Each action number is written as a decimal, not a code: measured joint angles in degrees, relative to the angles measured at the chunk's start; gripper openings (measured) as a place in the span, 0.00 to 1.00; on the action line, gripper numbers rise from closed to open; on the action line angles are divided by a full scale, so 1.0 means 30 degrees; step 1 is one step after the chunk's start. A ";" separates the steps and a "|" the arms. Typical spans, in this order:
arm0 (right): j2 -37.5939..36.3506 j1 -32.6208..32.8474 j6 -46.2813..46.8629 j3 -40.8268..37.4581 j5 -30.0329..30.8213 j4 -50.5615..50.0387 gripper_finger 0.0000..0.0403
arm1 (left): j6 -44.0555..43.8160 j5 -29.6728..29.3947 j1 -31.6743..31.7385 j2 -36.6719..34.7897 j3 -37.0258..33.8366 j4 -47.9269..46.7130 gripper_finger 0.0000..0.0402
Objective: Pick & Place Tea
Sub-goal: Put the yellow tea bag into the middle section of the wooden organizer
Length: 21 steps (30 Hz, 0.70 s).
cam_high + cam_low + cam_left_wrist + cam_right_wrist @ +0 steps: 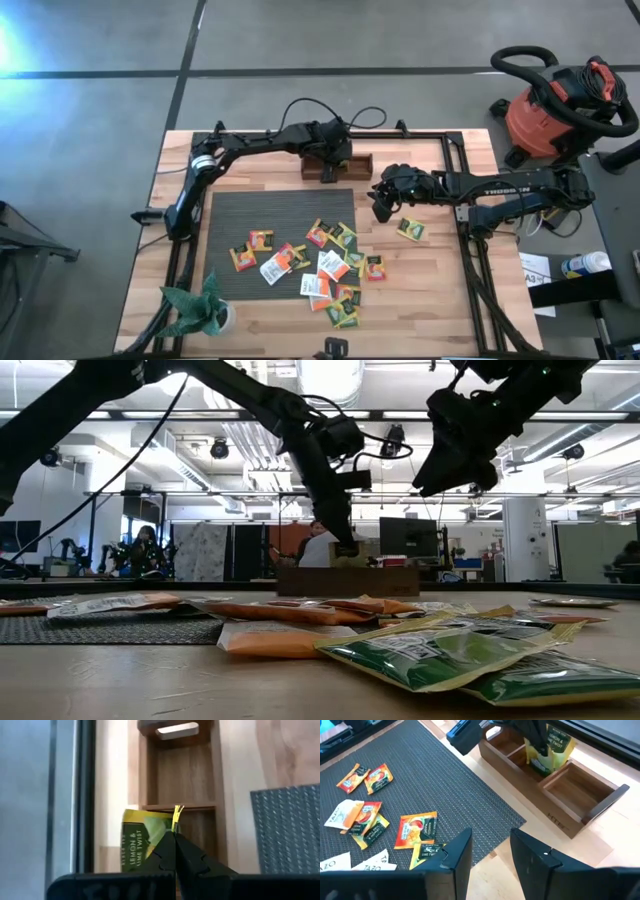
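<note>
The left gripper point(175, 834), jaws pinched on a lemon-lime tea packet point(141, 843), hangs over the wooden tray point(580, 787) — best lowered into a compartment before release — while the right gripper point(490, 851) waits open-jawed above the surface point(420, 290).

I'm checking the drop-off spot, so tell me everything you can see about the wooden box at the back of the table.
The wooden box is a long, low, dark-brown tray of plain wood, split by dividers into open-topped compartments, with a handle slot in the end wall. It sits flat on the light wood table, just past the grey mat. The left claw, shut on a green lemon-lime tea packet, holds it upright over a middle compartment; the end one looks empty.
</note>
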 joint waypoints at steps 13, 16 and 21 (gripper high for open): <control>0.0000 0.0000 0.0078 -0.0007 0.0005 -0.0028 0.33 | 0.0814 -0.0704 0.0044 0.0537 0.0007 0.0966 0.02; 0.0000 0.0000 0.0078 -0.0007 0.0000 -0.0035 0.32 | 0.0844 -0.1248 0.0036 0.0725 0.0000 0.1020 0.07; 0.0000 0.0000 0.0078 -0.0007 0.0000 -0.0123 0.32 | 0.0858 -0.2245 0.0029 0.0729 0.0016 0.1981 0.14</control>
